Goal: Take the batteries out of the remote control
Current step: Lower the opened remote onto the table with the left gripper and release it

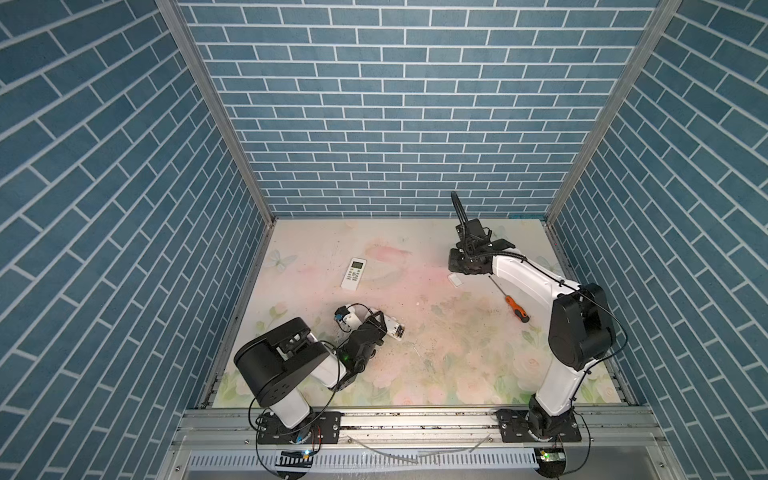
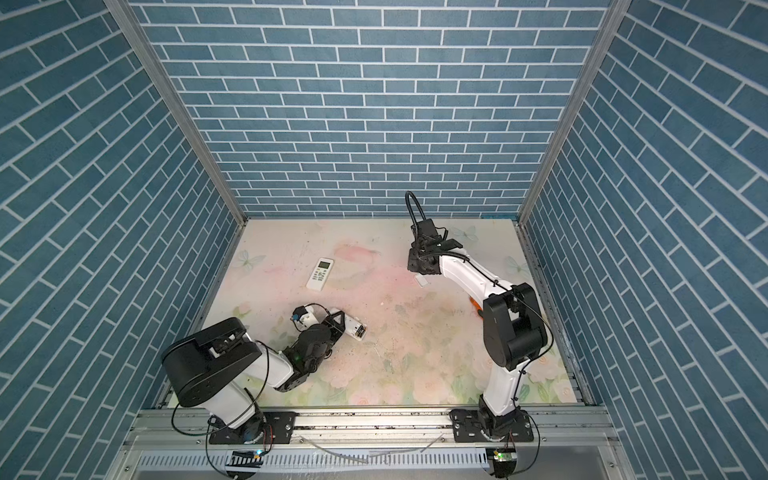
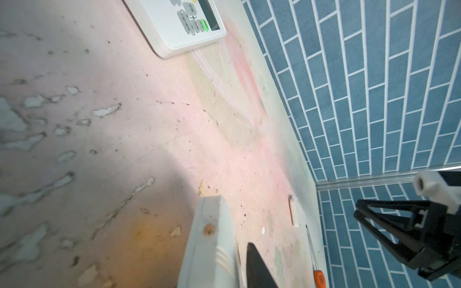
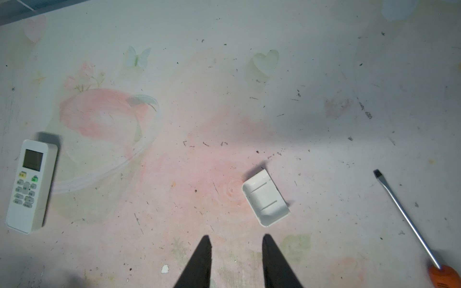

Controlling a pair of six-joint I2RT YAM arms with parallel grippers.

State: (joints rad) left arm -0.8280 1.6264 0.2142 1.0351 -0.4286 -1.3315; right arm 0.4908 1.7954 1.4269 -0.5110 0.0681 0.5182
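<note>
The white remote control [image 1: 390,328] lies front left with its battery compartment open upward. Dark batteries [image 1: 400,331] sit in that compartment, also seen in a top view as batteries [image 2: 360,331]. My left gripper [image 1: 377,322] is over the remote's far left part. In the left wrist view the remote's body [image 3: 212,249] is blurred and lies right beside one black finger [image 3: 259,269]; the other finger is hidden behind it. My right gripper [image 4: 234,239] is open with nothing between its fingers. It hovers a little right of centre over the mat, just short of the loose white battery cover [image 4: 265,200].
A second white remote [image 1: 354,273] lies face up at mid-left. An orange-handled screwdriver [image 1: 515,307] lies right of the cover [image 1: 456,280], near the right arm. Blue brick walls close in the floral mat [image 1: 436,353] on three sides.
</note>
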